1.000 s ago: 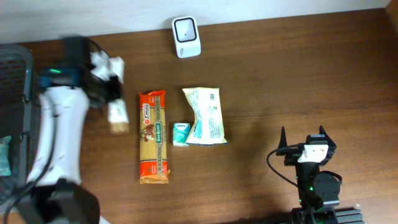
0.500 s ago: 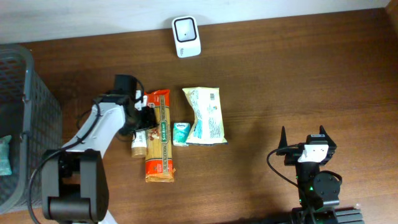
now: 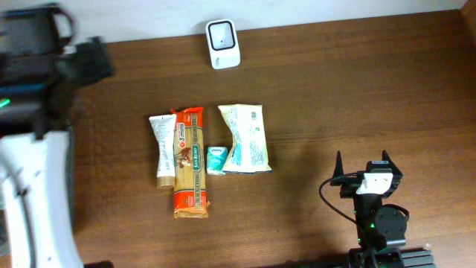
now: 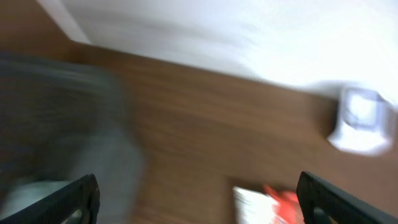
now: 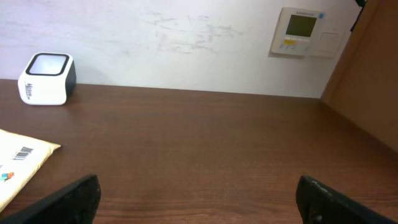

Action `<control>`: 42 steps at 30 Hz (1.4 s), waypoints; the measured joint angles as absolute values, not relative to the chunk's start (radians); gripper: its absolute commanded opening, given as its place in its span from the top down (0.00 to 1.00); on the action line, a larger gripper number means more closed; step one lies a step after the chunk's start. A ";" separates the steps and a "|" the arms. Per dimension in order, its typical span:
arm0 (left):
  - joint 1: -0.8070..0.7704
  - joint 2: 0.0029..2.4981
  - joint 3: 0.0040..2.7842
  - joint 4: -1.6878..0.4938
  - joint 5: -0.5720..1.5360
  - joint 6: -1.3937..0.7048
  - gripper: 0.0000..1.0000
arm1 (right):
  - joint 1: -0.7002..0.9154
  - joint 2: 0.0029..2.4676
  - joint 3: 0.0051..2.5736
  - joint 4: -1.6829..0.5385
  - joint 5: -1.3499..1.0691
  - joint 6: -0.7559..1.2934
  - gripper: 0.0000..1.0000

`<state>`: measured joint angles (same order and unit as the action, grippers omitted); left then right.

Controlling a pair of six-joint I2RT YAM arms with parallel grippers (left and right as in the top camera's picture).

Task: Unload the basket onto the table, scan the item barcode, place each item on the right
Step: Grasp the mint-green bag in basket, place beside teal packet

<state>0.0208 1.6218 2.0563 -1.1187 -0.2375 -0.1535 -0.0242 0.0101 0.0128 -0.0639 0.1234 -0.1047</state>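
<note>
The left gripper (image 4: 200, 200) and right gripper (image 5: 198, 200) gaped wide and empty, while the white plastic tube (image 3: 162, 151) lay against the orange spaghetti packet (image 3: 189, 165).

Wooden table (image 3: 357, 97) bearing 5 items. Far edge, centre: white scanner (image 3: 223, 44). Mid-table, left to right: white tube (image 3: 162, 151) lying against an orange spaghetti pack (image 3: 189, 162); small teal packet (image 3: 216, 160) just beside the pack, touching a white-and-teal pouch (image 3: 244, 138).
</note>
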 measured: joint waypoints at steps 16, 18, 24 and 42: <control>0.642 1.697 1.563 -0.788 -0.370 -0.255 0.01 | -0.024 0.010 0.013 -0.064 0.123 -0.105 0.02; 0.669 1.714 1.470 -0.649 -0.328 -0.194 0.01 | -0.024 0.010 0.013 -0.064 0.123 -0.105 0.02; 0.749 1.814 1.425 -0.511 -0.282 -0.004 0.01 | -0.024 0.010 0.013 -0.064 0.123 -0.105 0.01; 0.768 2.028 1.423 -0.443 -0.276 0.296 0.16 | -0.024 0.010 0.013 -0.064 0.123 -0.105 0.02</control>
<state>0.7681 2.0285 1.4231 -0.4435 -0.2760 0.2962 -0.0242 0.0101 0.0128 -0.0639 0.1234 -0.1047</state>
